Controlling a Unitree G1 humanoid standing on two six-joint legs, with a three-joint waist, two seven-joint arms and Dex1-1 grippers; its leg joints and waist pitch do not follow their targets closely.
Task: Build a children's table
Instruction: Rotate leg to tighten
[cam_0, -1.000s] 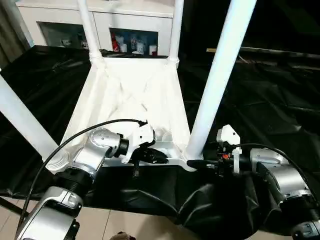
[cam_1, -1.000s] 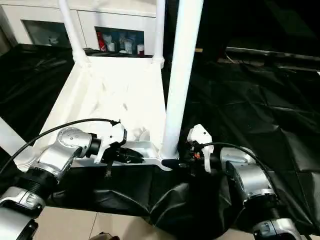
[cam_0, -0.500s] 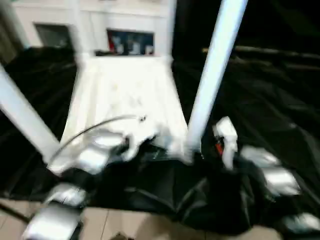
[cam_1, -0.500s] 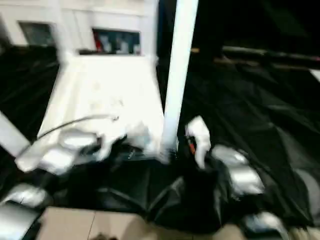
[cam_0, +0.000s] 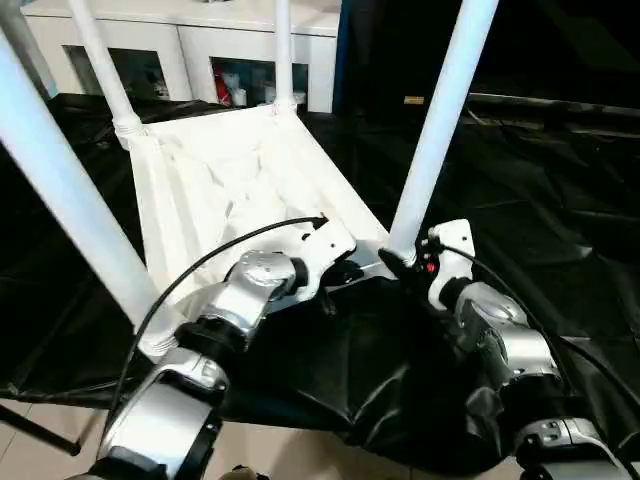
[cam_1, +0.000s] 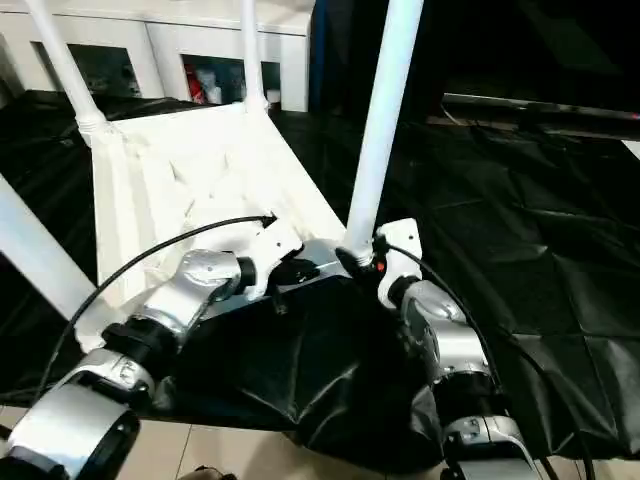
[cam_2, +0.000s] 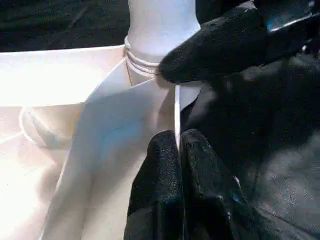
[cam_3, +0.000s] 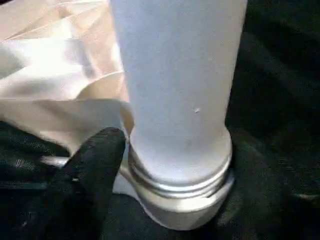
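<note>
Children's table upside down on black-draped work table (cam_0: 560, 200), ribbed underside of tabletop (cam_0: 225, 190) facing up, four white legs rising from corner sockets.

Left gripper (cam_2: 176, 145): fingers pressed together, pinching thin near rim of tabletop, just beside near right corner socket (cam_3: 180, 192).

Right gripper (cam_0: 392, 262): fingers spread, standing around base of near right leg (cam_0: 440, 120), one black finger (cam_3: 95, 160) touching socket collar. Firm grip or only contact: cannot tell.

White cabinet (cam_0: 200, 50) far behind both grippers.
</note>
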